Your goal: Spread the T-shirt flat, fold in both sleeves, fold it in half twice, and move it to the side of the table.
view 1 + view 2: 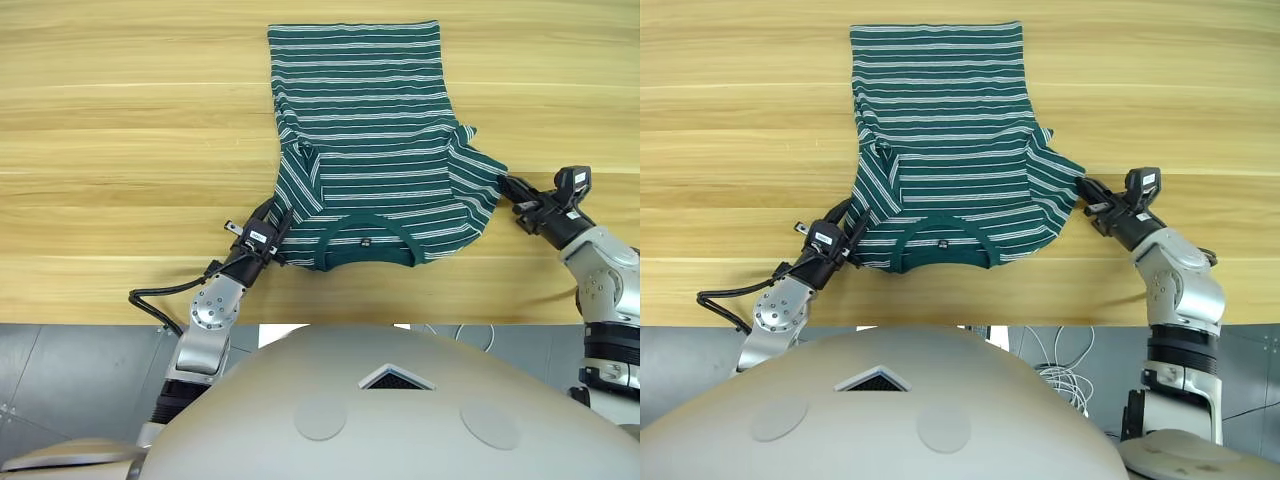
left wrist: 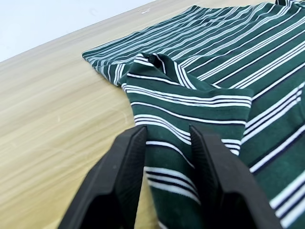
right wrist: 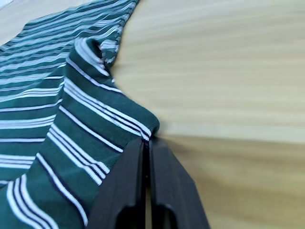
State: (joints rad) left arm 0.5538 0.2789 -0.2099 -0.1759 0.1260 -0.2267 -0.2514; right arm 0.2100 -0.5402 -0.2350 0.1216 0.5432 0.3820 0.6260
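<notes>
T-shirt (image 1: 365, 130): green with white stripes, on the wooden worktop (image 1: 120, 150), roughly centred left to right. The collar (image 1: 365, 238) is at the near end and the hem at the far end. The body lies mostly flat towards the far end. The left sleeve is turned in over the body, with some wrinkles there; the right sleeve still sticks out to the right.

Left gripper (image 1: 272, 232): at the near-left corner of the shirt, by the left shoulder and low over the worktop. In the left wrist view the jaws stand apart, with a strip of striped fabric lying in the gap between the two black fingers (image 2: 126, 162). No pinch is visible, so I read them as parted and straddling the cloth.

Right gripper (image 1: 510, 187): at the right edge of the shirt, at the tip of the right sleeve. In the right wrist view the jaws are pressed together and the corner of the sleeve edge meets their tips. I read this as closed on the fabric edge. That corner is drawn out slightly to the right.

A black cable (image 1: 165, 293) loops beside the left arm at the near edge of the worktop.
</notes>
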